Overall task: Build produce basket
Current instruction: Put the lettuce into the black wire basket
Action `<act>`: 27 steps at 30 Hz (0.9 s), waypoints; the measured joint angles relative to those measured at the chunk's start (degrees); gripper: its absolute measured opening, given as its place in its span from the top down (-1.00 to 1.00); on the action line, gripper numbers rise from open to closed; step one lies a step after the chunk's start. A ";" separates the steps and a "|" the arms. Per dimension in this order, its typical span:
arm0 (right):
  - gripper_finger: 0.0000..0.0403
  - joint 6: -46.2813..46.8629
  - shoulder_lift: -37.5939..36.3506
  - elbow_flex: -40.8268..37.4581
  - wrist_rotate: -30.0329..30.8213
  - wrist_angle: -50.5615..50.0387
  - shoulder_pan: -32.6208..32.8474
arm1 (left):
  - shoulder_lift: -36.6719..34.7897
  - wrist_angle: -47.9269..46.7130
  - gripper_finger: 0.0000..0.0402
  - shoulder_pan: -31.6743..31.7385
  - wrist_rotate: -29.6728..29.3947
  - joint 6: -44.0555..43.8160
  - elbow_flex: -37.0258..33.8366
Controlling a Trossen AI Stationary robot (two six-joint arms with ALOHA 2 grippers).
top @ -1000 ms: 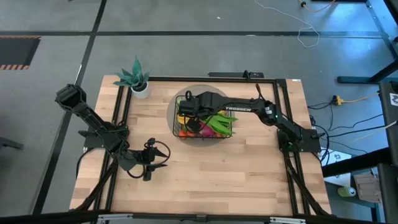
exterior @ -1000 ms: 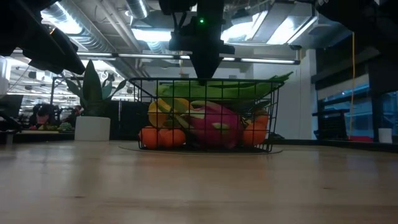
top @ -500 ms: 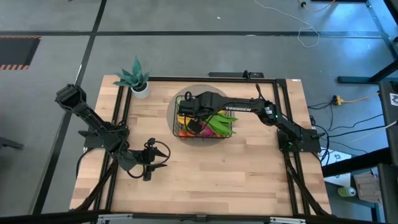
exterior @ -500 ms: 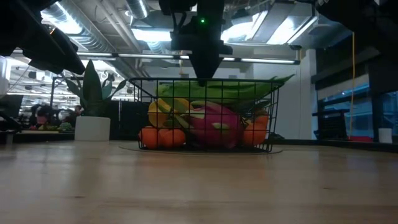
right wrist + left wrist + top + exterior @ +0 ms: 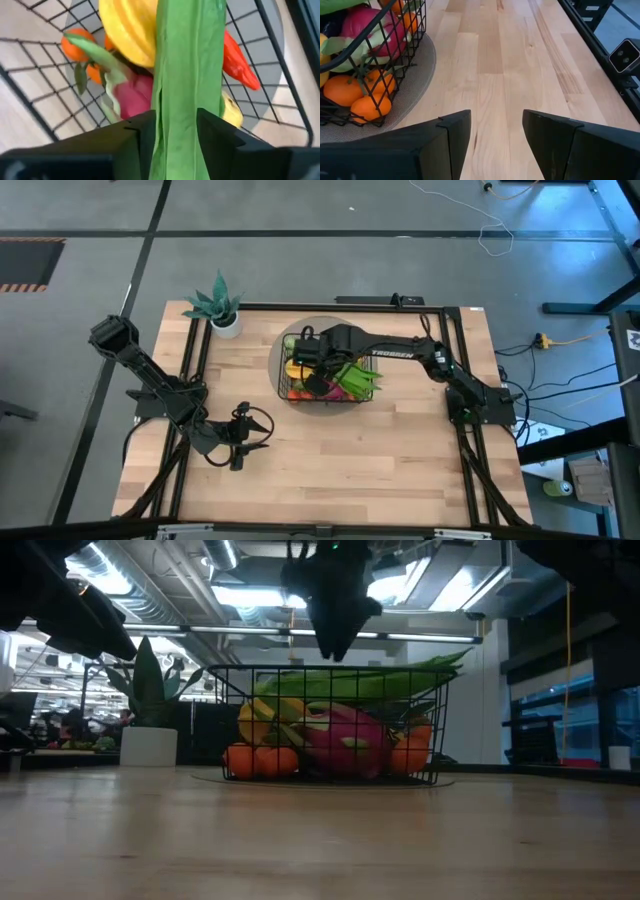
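The black wire basket (image 5: pixel 328 376) stands on a round grey mat at the table's far middle. It is filled with produce: pink dragon fruit (image 5: pixel 345 740), small oranges (image 5: pixel 362 97), a yellow fruit (image 5: pixel 131 30) and a red pepper (image 5: pixel 237 62). A long green leafy bundle (image 5: pixel 187 75) lies across the top of the pile. My right gripper (image 5: pixel 335 652) hangs open just above the basket's rim, with its fingers on either side of the bundle and clear of it. My left gripper (image 5: pixel 496 140) waits open near the table's left front, with nothing between its fingers.
A teal potted plant (image 5: pixel 220 308) in a white pot stands at the far left corner. Black frame rails (image 5: pixel 455 380) run along the table's edges. Bare wood (image 5: pixel 340 470) spreads over the near half of the table.
My right gripper has opened, let go of the green leafy bundle and risen above the basket's rim. The bundle stays lying across the top of the produce.
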 joint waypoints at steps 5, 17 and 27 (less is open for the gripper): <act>0.37 1.35 -2.01 0.00 3.07 -1.84 0.55 | 0.02 -0.19 0.16 0.00 0.00 0.00 0.00; 0.38 13.35 0.07 -3.65 26.74 1.41 1.35 | 0.01 -0.19 0.16 0.00 0.00 -0.02 0.00; 0.38 12.56 0.26 -17.73 27.96 11.78 3.17 | 0.00 -0.19 0.16 -0.01 0.00 -0.04 0.00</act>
